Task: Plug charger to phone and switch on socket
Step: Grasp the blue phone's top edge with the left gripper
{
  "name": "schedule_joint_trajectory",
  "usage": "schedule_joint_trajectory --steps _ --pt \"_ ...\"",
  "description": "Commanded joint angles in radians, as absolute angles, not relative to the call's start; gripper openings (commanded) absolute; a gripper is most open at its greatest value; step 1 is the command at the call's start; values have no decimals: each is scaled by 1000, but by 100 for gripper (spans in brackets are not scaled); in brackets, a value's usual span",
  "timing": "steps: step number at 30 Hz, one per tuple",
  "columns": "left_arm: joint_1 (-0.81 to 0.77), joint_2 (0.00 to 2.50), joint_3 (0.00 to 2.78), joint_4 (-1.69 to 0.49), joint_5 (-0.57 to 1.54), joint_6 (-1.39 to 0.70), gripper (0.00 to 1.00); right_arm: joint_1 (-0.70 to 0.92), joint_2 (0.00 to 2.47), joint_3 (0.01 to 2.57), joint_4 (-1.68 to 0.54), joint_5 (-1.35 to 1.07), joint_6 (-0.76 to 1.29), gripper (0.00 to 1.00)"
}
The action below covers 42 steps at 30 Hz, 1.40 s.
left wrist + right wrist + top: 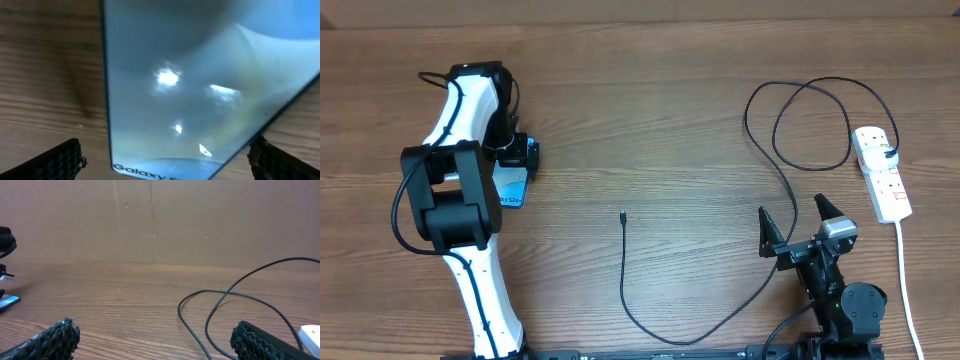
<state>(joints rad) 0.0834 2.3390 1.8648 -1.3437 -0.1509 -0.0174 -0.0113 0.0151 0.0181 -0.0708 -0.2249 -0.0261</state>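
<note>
White left arm folds down over the phone [510, 188], the left gripper [167, 162] spread wide astride the screen and clamping nothing. The right gripper [791, 208] is raised, fully spread and empty, beside the charger [624, 260], which loops from the socket [882, 172] to mid-table.

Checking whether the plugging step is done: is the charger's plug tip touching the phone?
Apart. The overhead view shows a wide gap between the charger's plug tip and the phone; the tip lies by itself on the wood.
</note>
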Motion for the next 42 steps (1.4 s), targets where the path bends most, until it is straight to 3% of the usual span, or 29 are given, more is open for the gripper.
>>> schedule_joint_trajectory --steps 1,5,29,42 --pt "94 2349 1856 -1304 -137 2 100 -6 9 8 -65 -219 -28 100" --pt "93 2350 1840 -1280 -31 55 100 -6 9 8 -65 -219 -28 100" --pt "91 2350 1696 -1148 -28 57 100 -6 9 8 -65 -219 -28 100" --pt "85 2350 1696 -1219 313 40 94 -6 9 8 -65 -219 -28 100"
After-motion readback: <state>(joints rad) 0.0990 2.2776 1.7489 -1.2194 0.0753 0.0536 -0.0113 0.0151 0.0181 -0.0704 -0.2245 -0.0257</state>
